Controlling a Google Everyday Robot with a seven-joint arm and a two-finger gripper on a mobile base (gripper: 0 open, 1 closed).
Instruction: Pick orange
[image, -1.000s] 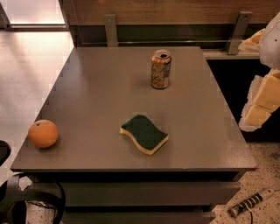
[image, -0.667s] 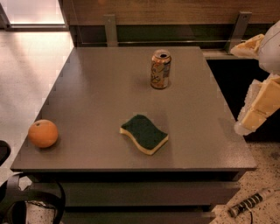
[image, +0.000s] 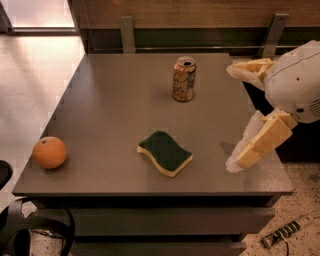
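Observation:
The orange (image: 49, 152) is a round orange fruit resting on the grey table (image: 115, 105) near its front left corner. My gripper (image: 235, 115) is at the right side of the table, above its right edge, far from the orange. Its two pale fingers are spread wide apart, one (image: 250, 68) at the top and one (image: 257, 142) lower down, with nothing between them.
A green and yellow sponge (image: 165, 152) lies at the table's front middle. An orange-patterned soda can (image: 183, 79) stands upright towards the back. A wall with a metal rail runs behind the table. Cables and dark gear lie on the floor at the front left.
My gripper has moved left from the frame's right edge, further in over the table's right side. The orange, sponge and can have not moved.

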